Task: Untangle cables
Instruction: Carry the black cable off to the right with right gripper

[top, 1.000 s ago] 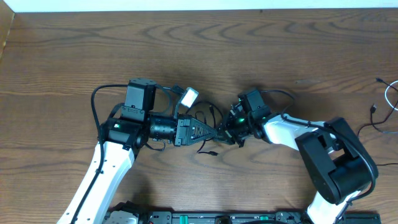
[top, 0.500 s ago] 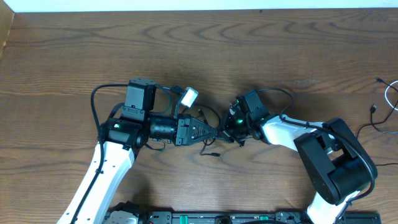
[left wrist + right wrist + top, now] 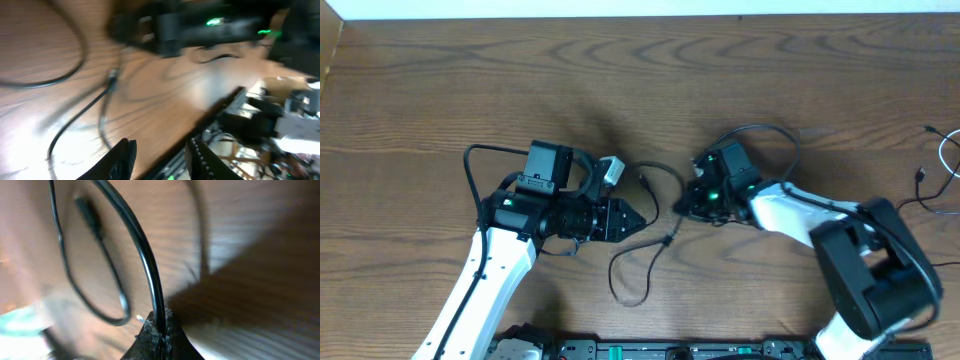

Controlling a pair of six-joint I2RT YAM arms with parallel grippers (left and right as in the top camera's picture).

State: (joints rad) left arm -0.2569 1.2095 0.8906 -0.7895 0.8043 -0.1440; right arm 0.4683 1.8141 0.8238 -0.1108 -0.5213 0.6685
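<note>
Well, my left gripper point(image 3: 161, 159) has its fingers point(image 3: 123, 158) apart with nothing between them, well above the table point(image 3: 165, 95). From above, that gripper point(image 3: 638, 218) points toward the middle of the board. My right gripper point(image 3: 158, 332) is pinched together on the black cable point(image 3: 142, 255), which rises out of the closed tips and curves away over the wood. In the overhead view the right gripper point(image 3: 688, 205) sits just across from the left one, near it but not touching.

The black cable point(image 3: 667, 239) lies between my two arms and a little toward me. One stretch arcs around on the far side of the grippers. Another drops toward the near edge and closes into a loose loop lying flat on the table point(image 3: 620, 60). Through my left wrist camera a stretch with a small plug point(image 3: 111, 80) lies on the wood ahead of the open fingers, touching neither.

The surface is brown wood with bold, wavy grain and a dull sheen. A pale band point(image 3: 620, 8) runs along its far edge; I cannot tell whether that is wall or floor. A dark rail point(image 3: 670, 351) with fittings runs along the near edge. Past the table's edge, my left wrist camera shows only blurred hardware, too smeared to name. At the far right edge a white cord point(image 3: 946, 150) and a thin black cord point(image 3: 919, 178) lie well apart from the rest.
</note>
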